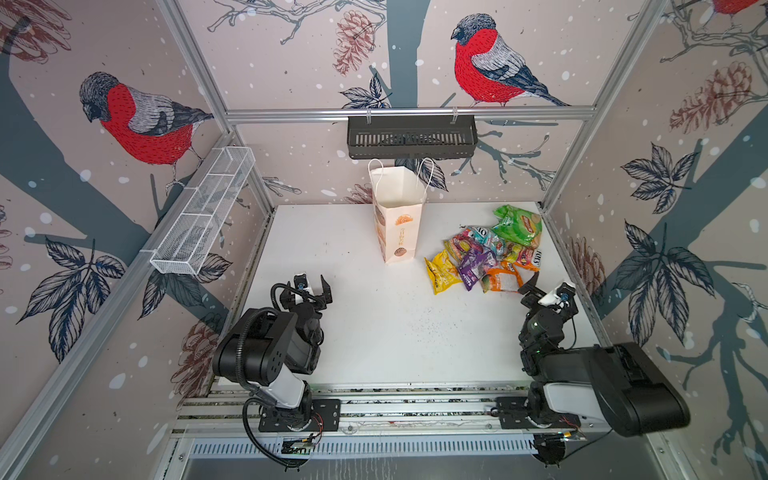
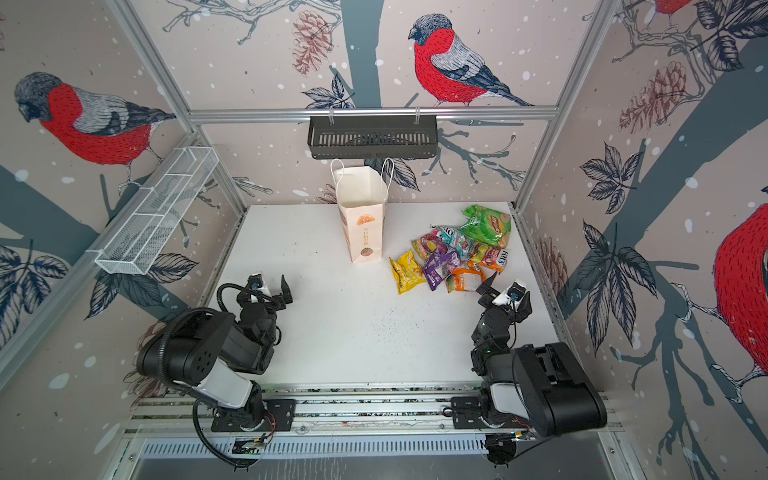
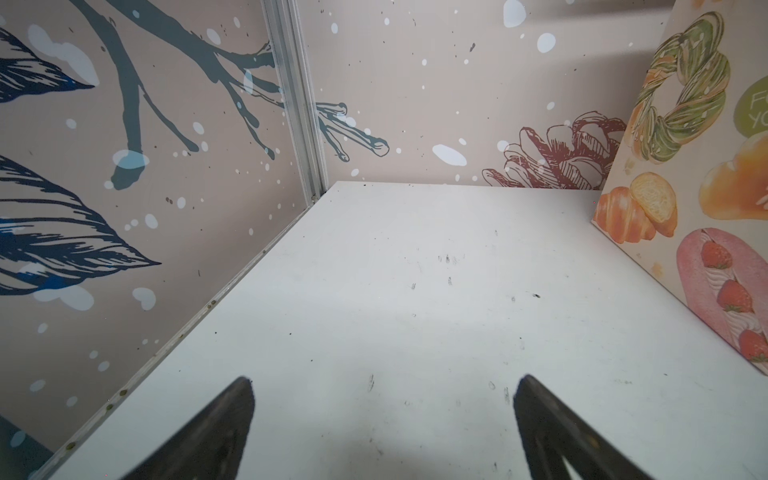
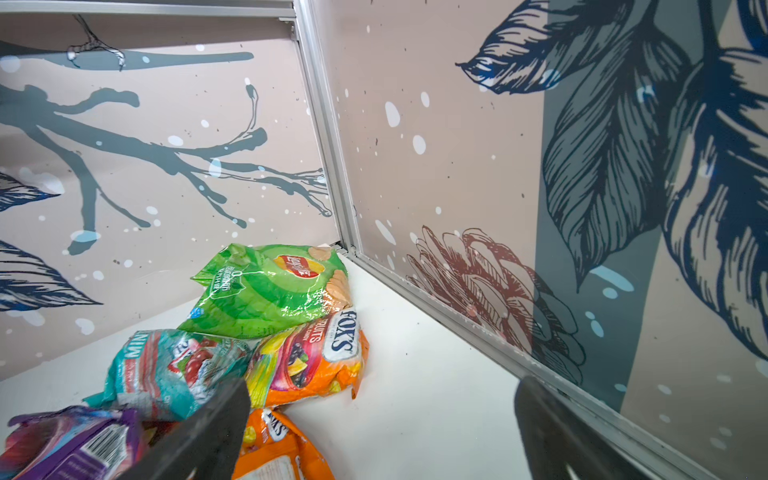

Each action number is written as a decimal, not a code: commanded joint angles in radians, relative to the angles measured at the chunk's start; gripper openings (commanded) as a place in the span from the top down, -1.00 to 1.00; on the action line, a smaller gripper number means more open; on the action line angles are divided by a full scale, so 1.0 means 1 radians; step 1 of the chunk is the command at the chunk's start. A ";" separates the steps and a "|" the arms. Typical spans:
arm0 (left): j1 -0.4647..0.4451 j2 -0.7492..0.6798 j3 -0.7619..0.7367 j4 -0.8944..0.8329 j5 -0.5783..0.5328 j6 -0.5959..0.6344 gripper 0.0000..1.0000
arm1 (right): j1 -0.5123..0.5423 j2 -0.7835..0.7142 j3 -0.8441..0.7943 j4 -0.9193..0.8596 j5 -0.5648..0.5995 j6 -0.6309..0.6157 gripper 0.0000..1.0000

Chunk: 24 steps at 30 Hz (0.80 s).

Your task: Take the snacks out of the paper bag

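Observation:
The paper bag point(image 1: 398, 232) point(image 2: 362, 232) stands upright at the back middle of the white table, and its open mouth shows only pale paper inside. Its pastry-printed side point(image 3: 685, 232) edges the left wrist view. The snacks point(image 1: 486, 253) point(image 2: 453, 253) lie in a heap on the table to the bag's right: a green packet point(image 4: 270, 291) farthest back, then orange point(image 4: 307, 361), teal point(image 4: 166, 370), purple point(image 4: 70, 444) and yellow point(image 1: 440, 272). My right gripper point(image 1: 550, 291) point(image 4: 382, 384) is open just in front of the heap, holding nothing. My left gripper point(image 1: 311, 286) point(image 3: 385, 382) is open over bare table at the front left.
A black slotted basket point(image 1: 411, 137) hangs on the back rail above the bag. A white wire rack point(image 1: 203, 212) is fixed to the left wall. The right wall's metal rail point(image 4: 457, 320) runs close beside the heap and my right gripper.

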 commanded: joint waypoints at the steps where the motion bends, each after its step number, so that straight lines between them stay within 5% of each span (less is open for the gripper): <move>1: 0.001 0.003 0.001 0.146 -0.015 0.012 -0.96 | -0.004 0.125 -0.073 0.348 -0.003 -0.043 -0.99; 5: 0.000 -0.001 0.025 0.101 -0.021 0.012 -0.96 | 0.023 0.067 -0.040 0.210 -0.052 -0.078 -1.00; 12: 0.017 -0.024 0.136 -0.145 0.013 -0.006 -0.96 | 0.015 0.107 -0.016 0.222 -0.107 -0.103 -0.99; 24: 0.044 -0.029 0.152 -0.182 0.031 -0.033 -0.96 | -0.068 0.172 0.061 0.105 -0.275 -0.057 -0.99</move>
